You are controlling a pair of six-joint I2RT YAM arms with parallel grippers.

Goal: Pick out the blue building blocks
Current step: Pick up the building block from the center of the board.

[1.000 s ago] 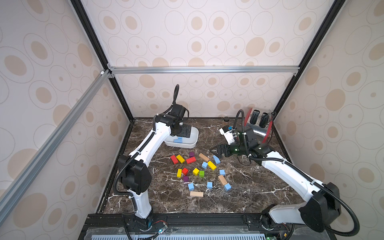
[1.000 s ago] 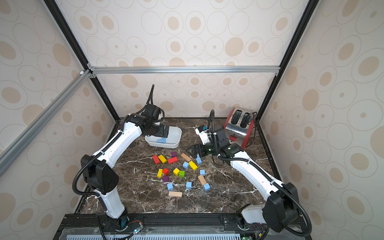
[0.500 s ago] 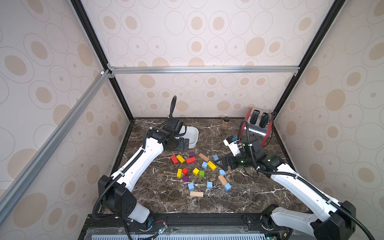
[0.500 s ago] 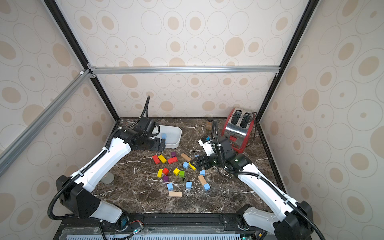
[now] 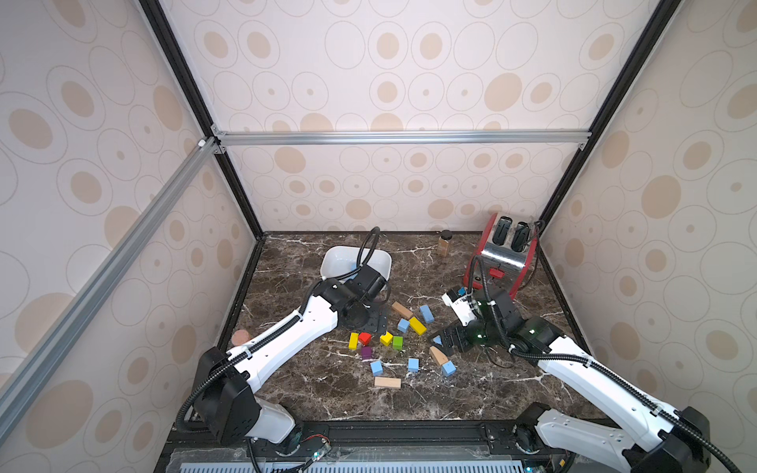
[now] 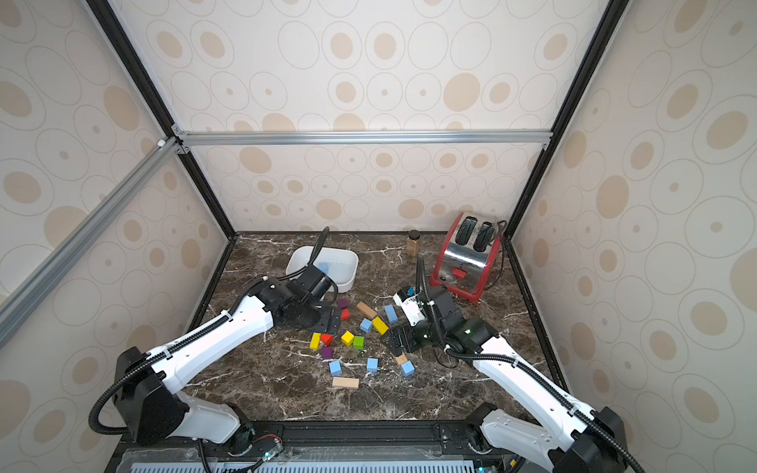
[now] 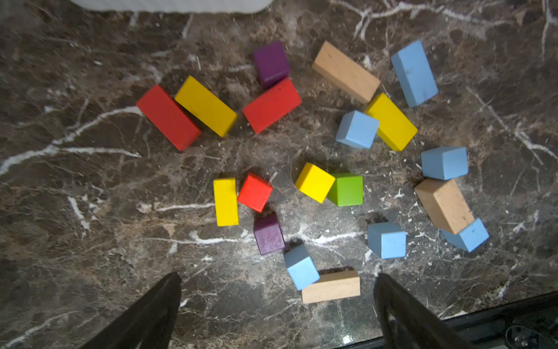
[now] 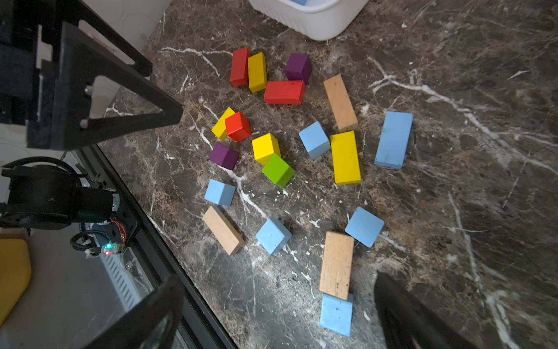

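Several sky-blue building blocks lie among the scattered pile on the dark marble table: a long one [image 5: 427, 314] [image 7: 414, 73] [image 8: 394, 139] and cubes [image 5: 403, 325] [image 5: 376, 367] [image 5: 413, 364] [image 5: 449, 368]. Another blue piece [image 6: 323, 268] sits in the white bowl [image 5: 340, 262]. My left gripper [image 5: 377, 323] [image 7: 276, 302] hangs open above the pile's left side, holding nothing. My right gripper [image 5: 450, 340] [image 8: 277, 314] is open and empty above the pile's right side, partly hiding one blue cube [image 5: 437, 340]. The nearest blue cube [image 8: 336, 315] lies below the right fingers, against a tan brick [image 8: 336, 264].
Red [image 7: 167, 116], yellow [image 7: 391, 121], green [image 7: 345, 189], purple [image 7: 268, 234] and tan [image 7: 330, 285] blocks are mixed in with the blue ones. A red toaster [image 5: 502, 254] and a small jar [image 5: 444, 243] stand at the back right. The table's front edge [image 8: 169, 229] runs close to the pile.
The left arm has swung from over the white bowl forward and down to the pile. The right arm has come forward and lowered to the pile's right side. Both stay open.
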